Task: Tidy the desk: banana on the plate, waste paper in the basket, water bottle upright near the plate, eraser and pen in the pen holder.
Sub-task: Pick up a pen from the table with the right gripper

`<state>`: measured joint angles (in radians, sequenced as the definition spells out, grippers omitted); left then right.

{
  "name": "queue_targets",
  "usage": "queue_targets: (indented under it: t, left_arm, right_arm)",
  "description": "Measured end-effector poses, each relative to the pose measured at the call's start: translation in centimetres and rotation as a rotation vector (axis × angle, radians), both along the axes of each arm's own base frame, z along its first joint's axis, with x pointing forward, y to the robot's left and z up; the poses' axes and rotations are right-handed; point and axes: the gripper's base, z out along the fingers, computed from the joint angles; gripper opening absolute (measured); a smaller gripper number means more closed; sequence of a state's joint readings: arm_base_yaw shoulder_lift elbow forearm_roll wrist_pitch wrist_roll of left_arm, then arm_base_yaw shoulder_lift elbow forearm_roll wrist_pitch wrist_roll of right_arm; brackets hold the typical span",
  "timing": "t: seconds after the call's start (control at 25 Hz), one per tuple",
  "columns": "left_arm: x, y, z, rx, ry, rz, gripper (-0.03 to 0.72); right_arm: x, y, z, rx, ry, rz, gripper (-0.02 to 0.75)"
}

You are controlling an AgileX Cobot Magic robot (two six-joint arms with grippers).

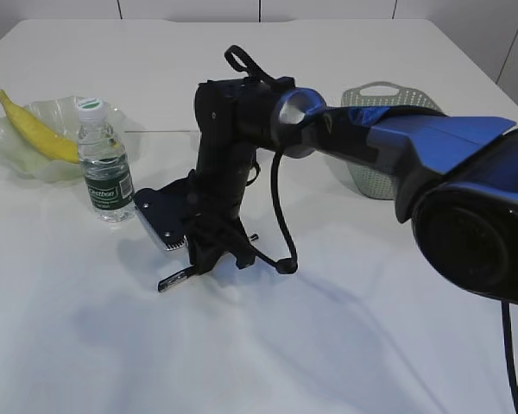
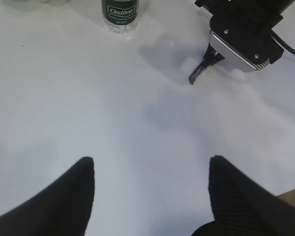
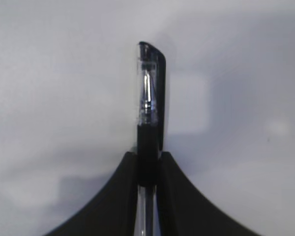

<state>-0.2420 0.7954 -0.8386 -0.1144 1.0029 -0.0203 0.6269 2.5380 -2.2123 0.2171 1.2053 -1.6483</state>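
White desk (image 1: 268, 345) fills the frame, a thin seam line running across it behind the bottle, soft shadows pooled around the middle. Far left, the pale-green wavy plate (image 1: 9, 138) sits on it, and just beside that plate the water bottle (image 1: 104, 164) stands upright, white cap on top. Over on the far right side the sage-green basket (image 1: 371, 177) rests on the surface, well apart from plate and bottle
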Motion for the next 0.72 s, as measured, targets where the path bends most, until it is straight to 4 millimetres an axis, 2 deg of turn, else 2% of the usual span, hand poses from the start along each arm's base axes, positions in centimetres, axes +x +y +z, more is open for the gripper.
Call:
queue_targets:
  t: [0.2, 0.72]
  left_arm:
    - [0.00, 0.00, 0.00, 0.000, 0.000, 0.000, 0.517]
    - [0.00, 0.00, 0.00, 0.000, 0.000, 0.000, 0.517]
  right_arm:
    - [-0.14, 0.17, 0.00, -0.003, 0.017, -0.069, 0.044]
    - [-0.13, 0.20, 0.04, -0.001, 0.029, -0.117, 0.041]
